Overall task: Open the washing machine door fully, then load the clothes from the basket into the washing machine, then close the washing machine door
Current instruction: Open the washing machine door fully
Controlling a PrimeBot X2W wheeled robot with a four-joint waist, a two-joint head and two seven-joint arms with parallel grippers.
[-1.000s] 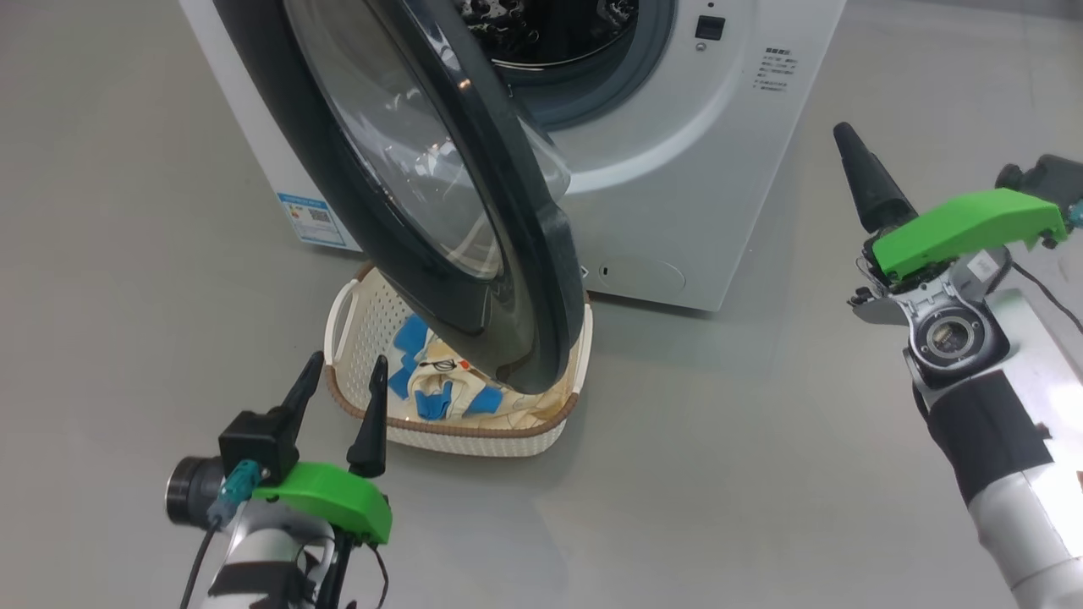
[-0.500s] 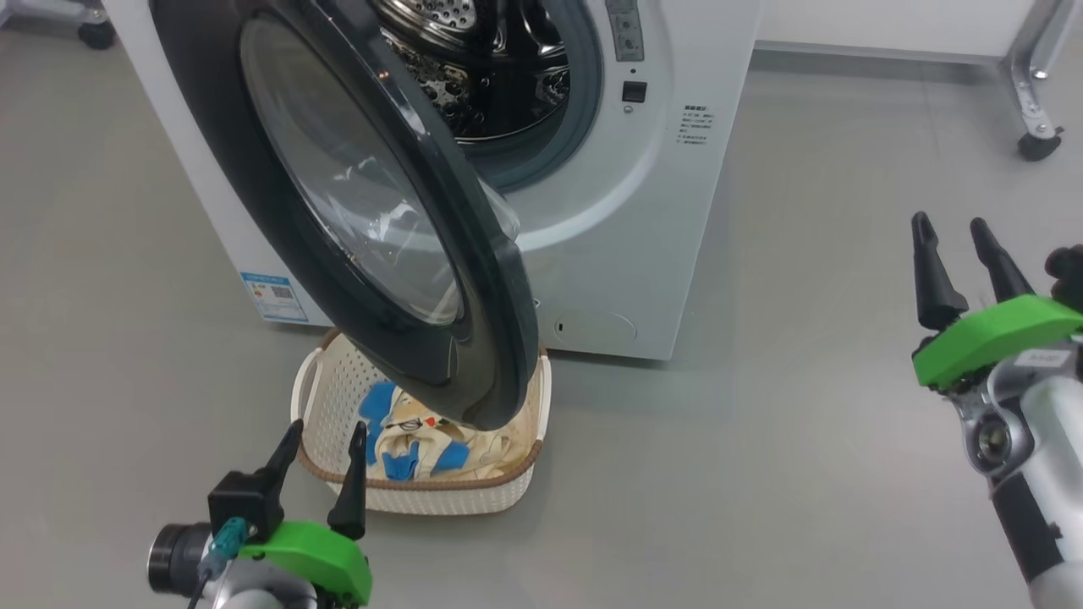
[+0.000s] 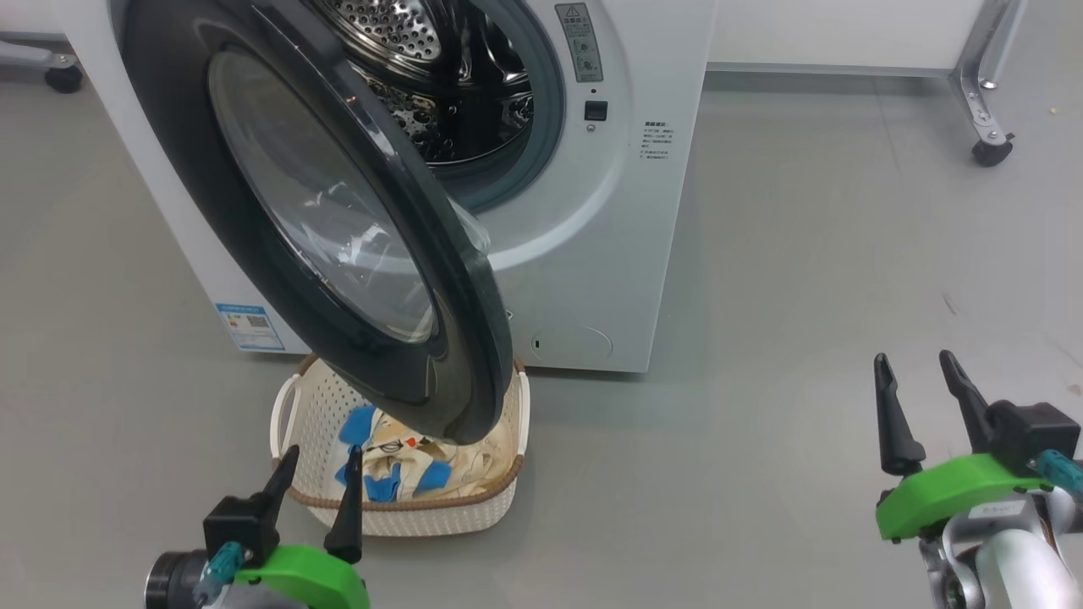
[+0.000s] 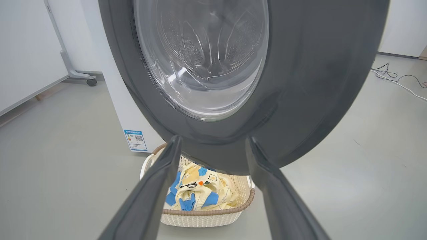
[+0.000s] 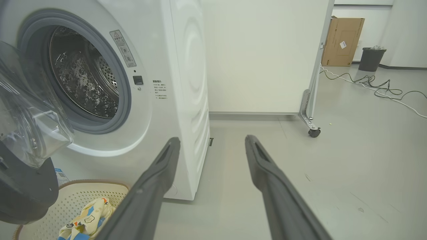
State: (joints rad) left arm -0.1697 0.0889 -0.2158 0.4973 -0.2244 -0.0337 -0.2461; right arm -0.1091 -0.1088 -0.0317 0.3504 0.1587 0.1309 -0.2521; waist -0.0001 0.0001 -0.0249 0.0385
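– Down at the lower left of the head view, the left gripper (image 3: 324, 454) hangs with its jaws spread wide and nothing between them, just in front of the basket (image 3: 406, 505). The right gripper (image 3: 914, 362) is equally wide and empty, well off to the right over the floor (image 3: 804, 296).
– And the washing machine door (image 3: 258, 279)?
– Partly swung out, its lower edge overhanging the basket and the clothes (image 3: 396, 472) inside. I judge the opening step unfinished, since the door blocks a clean reach to them.
– How to finish it well?
– Press on the black rim (image 3: 478, 372) near the free edge, not the glass bowl (image 3: 338, 237), and follow the hinge's arc slowly, clear of the basket.
– Any writing?
– A blue label (image 3: 248, 326) with a code square low on the washing machine (image 3: 626, 279), a warning sticker (image 3: 578, 42) with a triangle beside the drum (image 3: 406, 51), and small print (image 3: 654, 139) below. All are too small to read, and I can make out no brand name.
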